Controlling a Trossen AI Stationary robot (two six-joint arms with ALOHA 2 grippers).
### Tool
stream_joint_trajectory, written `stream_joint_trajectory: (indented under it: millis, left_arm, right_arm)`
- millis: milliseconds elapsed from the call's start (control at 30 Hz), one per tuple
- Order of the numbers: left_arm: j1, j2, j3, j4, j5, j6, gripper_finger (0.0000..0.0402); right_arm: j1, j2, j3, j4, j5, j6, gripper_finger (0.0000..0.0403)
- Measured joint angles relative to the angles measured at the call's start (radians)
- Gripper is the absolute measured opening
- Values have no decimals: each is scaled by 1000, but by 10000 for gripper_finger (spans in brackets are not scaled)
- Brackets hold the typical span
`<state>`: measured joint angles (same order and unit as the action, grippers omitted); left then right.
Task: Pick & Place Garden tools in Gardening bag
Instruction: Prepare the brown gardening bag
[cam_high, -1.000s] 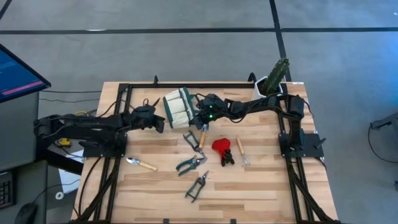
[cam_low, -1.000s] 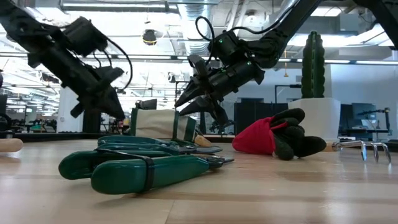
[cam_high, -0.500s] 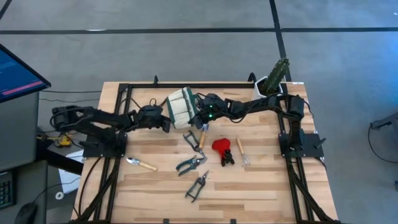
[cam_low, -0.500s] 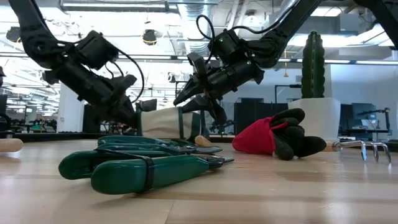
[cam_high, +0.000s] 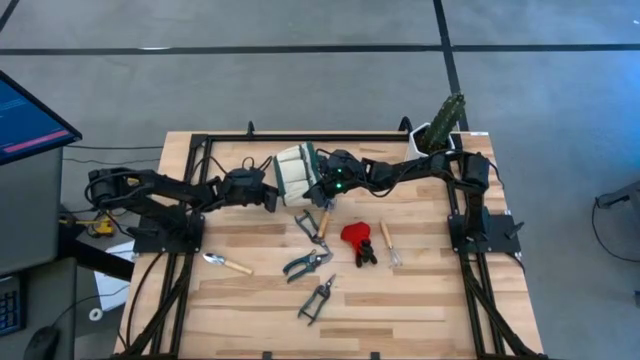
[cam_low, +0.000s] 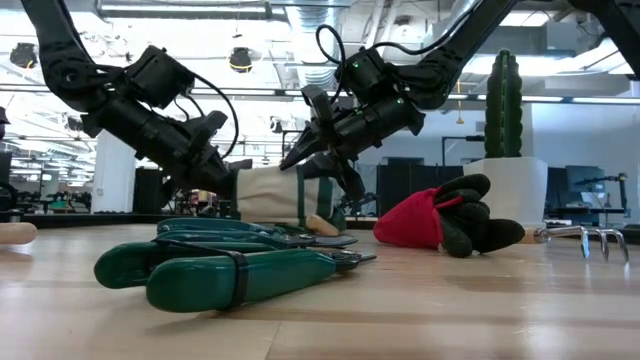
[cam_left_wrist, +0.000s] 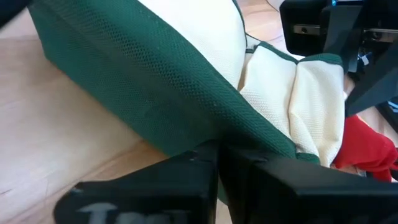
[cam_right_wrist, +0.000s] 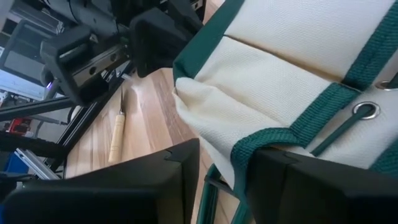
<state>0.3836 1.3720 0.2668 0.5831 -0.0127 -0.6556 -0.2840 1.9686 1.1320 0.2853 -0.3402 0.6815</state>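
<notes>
Wooden slat table inside a black frame, concrete floor around it. Both arms meet at the gardening bag, which lies on its side near the table's far edge, cream panels and green trim showing. Left gripper presses against the bag's green trim, fingers clamped shut, nothing visibly pinched between them. Right gripper has its fingers around a green strap at the bag's other side, grasping it. White pot with cactus sits at the far right corner. Nearer, spread on the table: two pruning shears, red glove with dark fingers, trowel, thin wooden-handled tool.
</notes>
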Motion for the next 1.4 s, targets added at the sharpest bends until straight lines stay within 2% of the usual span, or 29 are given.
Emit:
stream_joint_trajectory:
  millis: [200,433,600,933,1100,1400]
  left_arm:
    - [0,0,1,1,3,1,2]
    - [0,-1,2,2,37,1,2]
    - [0,-2,2,-6,48,0,2]
    - [-2,-37,0,-23,89,-10,2]
    - [-2,-125,0,-23,111,-15,2]
    - [-2,-353,0,-26,119,-15,2]
  right_arm:
    - [0,0,0,0,1,-15,8]
    - [-10,-23,9,-94,1,-87,2]
    - [-25,-88,81,-307,30,-230,1]
    - [-46,-145,351,-829,231,-556,0]
    - [-65,-145,462,-1016,321,-655,0]
    - [-90,-131,512,-1164,326,-692,0]
